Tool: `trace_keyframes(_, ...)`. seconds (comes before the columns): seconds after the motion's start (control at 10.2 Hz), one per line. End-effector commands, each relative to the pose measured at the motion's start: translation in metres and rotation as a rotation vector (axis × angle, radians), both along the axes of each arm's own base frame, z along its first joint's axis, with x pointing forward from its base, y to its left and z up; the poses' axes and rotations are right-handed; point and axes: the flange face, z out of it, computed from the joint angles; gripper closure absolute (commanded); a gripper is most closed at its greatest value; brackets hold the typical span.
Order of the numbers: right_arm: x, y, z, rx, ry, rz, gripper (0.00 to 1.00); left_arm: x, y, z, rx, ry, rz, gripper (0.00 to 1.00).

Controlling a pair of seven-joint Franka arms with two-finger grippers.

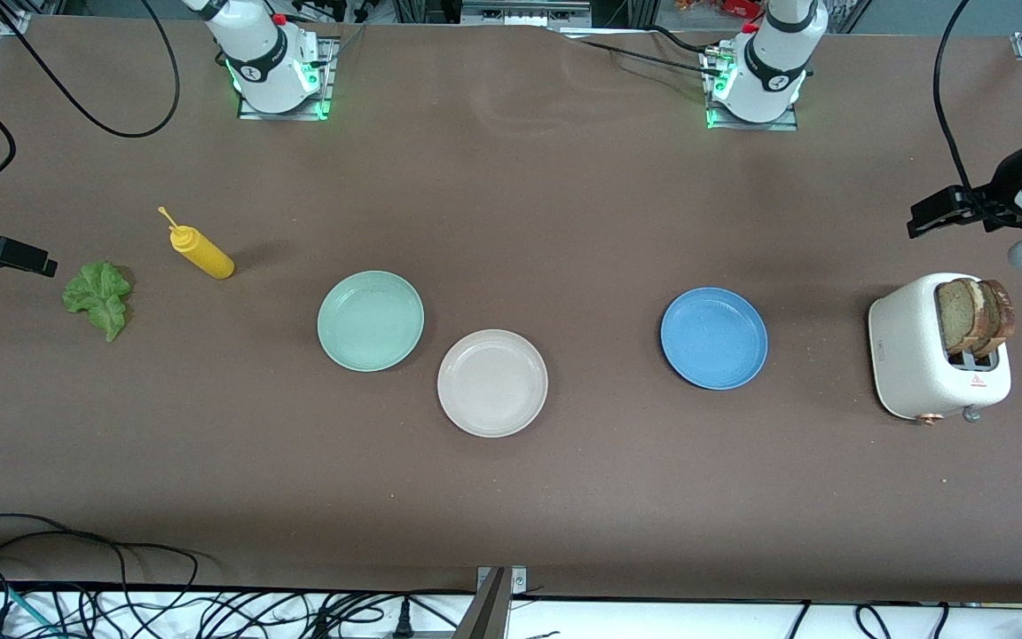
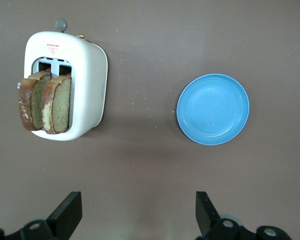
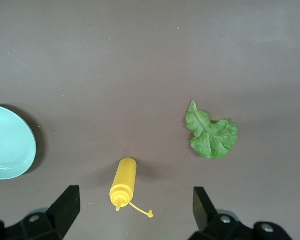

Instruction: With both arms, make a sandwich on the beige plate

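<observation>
The beige plate (image 1: 492,382) lies bare in the middle of the table. Two brown-crusted bread slices (image 1: 974,315) (image 2: 57,105) stand upright in the slots of a white toaster (image 1: 915,355) (image 2: 90,85) at the left arm's end. A ruffled green lettuce leaf (image 1: 100,297) (image 3: 212,137) lies flat on the table at the right arm's end. My left gripper (image 1: 919,220) (image 2: 139,210) hangs open over bare table near the toaster, holding nothing. High over the table beside the lettuce, my right gripper (image 1: 43,262) (image 3: 135,205) is open too.
A mint-green plate (image 1: 371,320) (image 3: 7,142) sits next to the beige one. A blue plate (image 1: 713,337) (image 2: 213,109) lies between the beige plate and the toaster. A yellow squeeze bottle (image 1: 200,252) (image 3: 124,182) lies on its side between lettuce and mint plate.
</observation>
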Motion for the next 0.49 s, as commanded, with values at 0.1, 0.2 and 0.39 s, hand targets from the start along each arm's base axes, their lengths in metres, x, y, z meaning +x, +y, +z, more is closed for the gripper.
trace_keyframes(0.1, -0.0018, 0.0009, 0.0043, -0.005, -0.009, -0.005, 0.00, 0.0029, -0.0008, 0.0065, -0.033, -0.007, -0.017, 0.00)
trace_keyframes(0.2, -0.0015, 0.0010, 0.0057, -0.004, -0.012, -0.004, 0.00, 0.0031, 0.0009, 0.0073, -0.027, -0.010, -0.026, 0.00)
trace_keyframes(0.39, -0.0016, 0.0003, 0.0057, -0.003, -0.012, -0.002, 0.00, 0.0055, 0.0059, 0.0025, -0.031, 0.001, -0.036, 0.00)
